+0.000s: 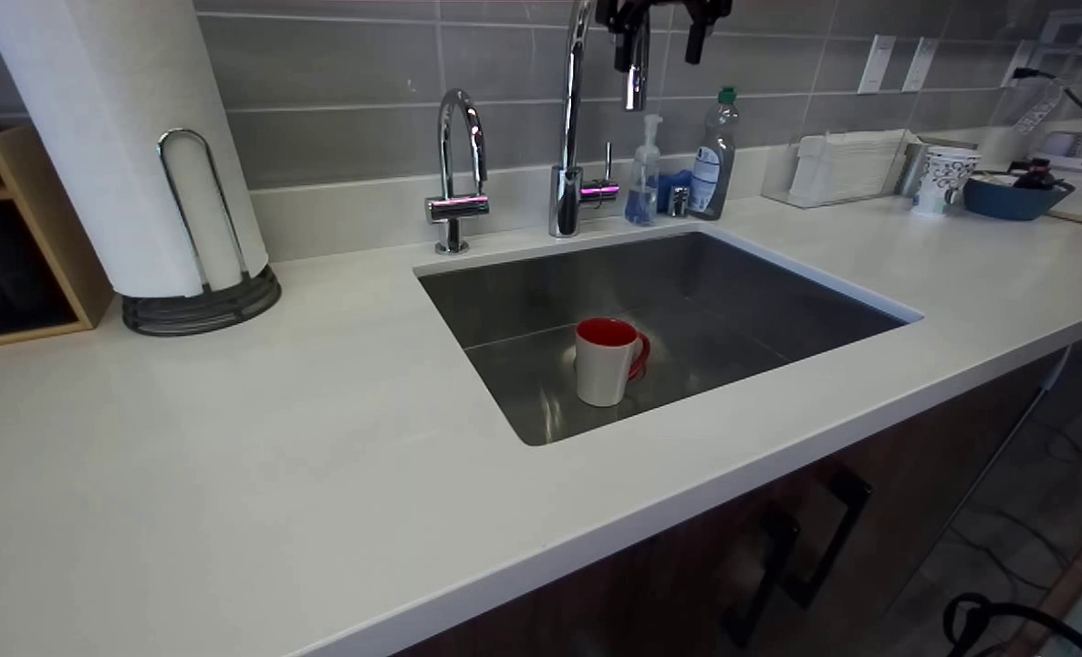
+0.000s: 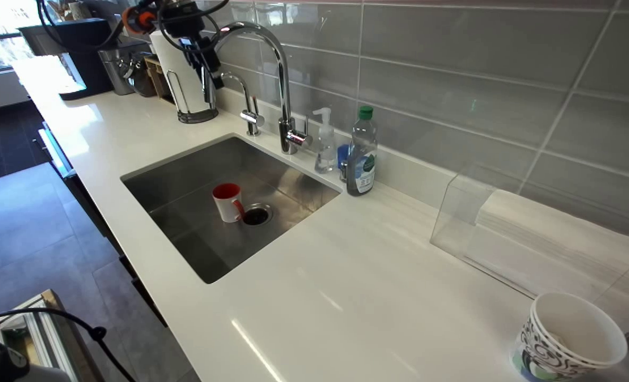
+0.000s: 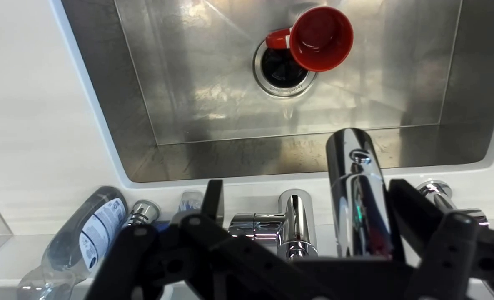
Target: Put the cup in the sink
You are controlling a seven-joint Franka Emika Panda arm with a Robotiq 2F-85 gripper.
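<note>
The cup, a white mug with red inside and handle, stands upright on the floor of the sink in both exterior views point(image 1: 601, 372) point(image 2: 226, 206). In the wrist view the cup point(image 3: 323, 39) is seen from above, beside the round drain, its handle over the drain's edge. The sink point(image 1: 541, 297) is a steel basin; its floor also shows in the wrist view point(image 3: 213, 110). My gripper point(image 3: 305, 187) is open and holds nothing, high above the back edge of the sink and apart from the cup. It also shows in the exterior views point(image 1: 657, 57) point(image 2: 216, 79).
The tall faucet point(image 2: 282, 79) rises behind the sink; its spout point(image 3: 357, 200) appears between my fingers, close to one; contact is unclear. A small faucet point(image 1: 454, 205), soap pump point(image 1: 643, 182) and dish soap bottle point(image 1: 712, 164) line the back. A paper towel roll point(image 1: 130, 155) stands aside.
</note>
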